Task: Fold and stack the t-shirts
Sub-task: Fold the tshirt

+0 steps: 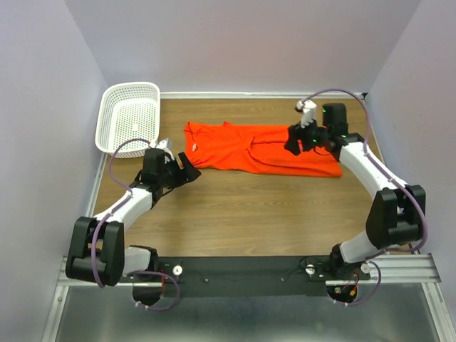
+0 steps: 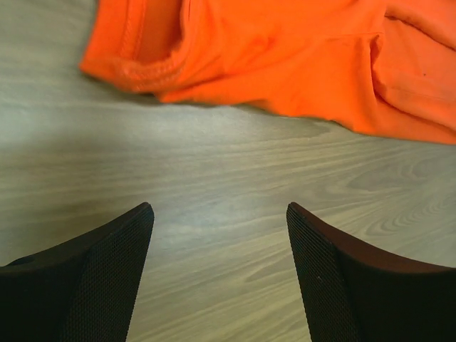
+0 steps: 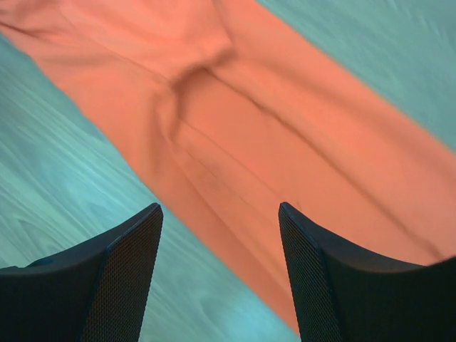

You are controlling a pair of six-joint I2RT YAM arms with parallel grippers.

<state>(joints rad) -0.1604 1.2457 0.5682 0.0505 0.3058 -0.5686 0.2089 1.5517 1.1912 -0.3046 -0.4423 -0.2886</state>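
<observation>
As the overhead camera has it, the t-shirt (image 1: 260,149) lies flat on the desk (image 1: 235,206). It is a bright orange-red band folded lengthwise, running from left of centre toward the right edge in the far half. Its collar end points left. My left gripper (image 1: 189,172) sits just off that end, clear of the cloth, and my right gripper (image 1: 293,141) hangs over the shirt's right half. A white mesh basket (image 1: 130,117) stands at the far left corner, apart from the shirt. Open wood stretches across the near half of the desk, and walls close in on three sides.

Through my left wrist camera, the left gripper (image 2: 219,214) stands wide, with only wood grain between its jaws. The ribbed collar (image 2: 146,68) and a rumpled fold of the t-shirt (image 2: 299,50) fill the top of the view, near my fingertips but not touching them.

Through my right wrist camera, the right gripper (image 3: 221,210) is spread wide too and clamps nothing. The t-shirt (image 3: 235,121) runs diagonally beneath it, softly creased, with one long edge passing between the jaws. Desk (image 3: 50,149) shows on both sides of the band.
</observation>
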